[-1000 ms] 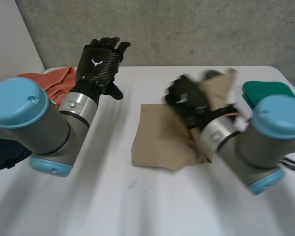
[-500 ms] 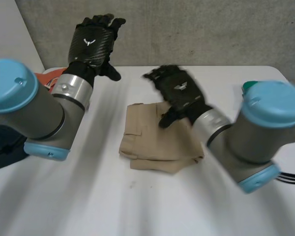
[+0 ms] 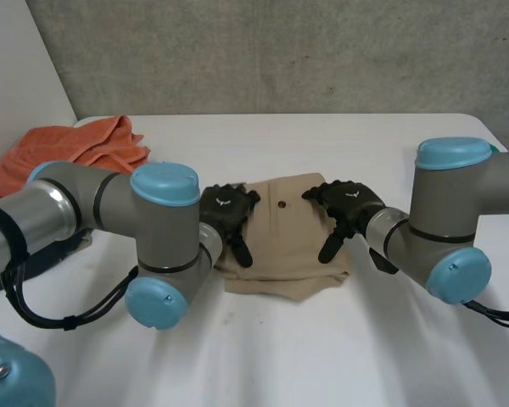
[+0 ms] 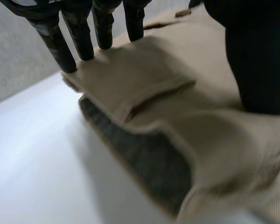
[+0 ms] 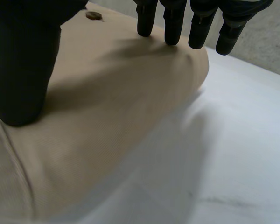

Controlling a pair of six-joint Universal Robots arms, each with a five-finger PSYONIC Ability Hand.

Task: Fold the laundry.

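Head view: a folded tan garment [image 3: 284, 246] lies in the middle of the white table [image 3: 322, 356], with the left hand [image 3: 225, 212] and right hand [image 3: 348, 203] flat on opposite edges.

Left wrist view: straight fingers [image 4: 60, 46] press the layered edge.

Right wrist view: relaxed fingers [image 5: 170, 25] rest on the cloth.

The garment is probably soft, light and floppy, best pinched at its corners.

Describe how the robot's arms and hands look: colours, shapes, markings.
The left arm and right arm are thick grey tubes with round light-blue caps at the joints. The left robot hand and right robot hand are black, each with a small white emblem on its back.
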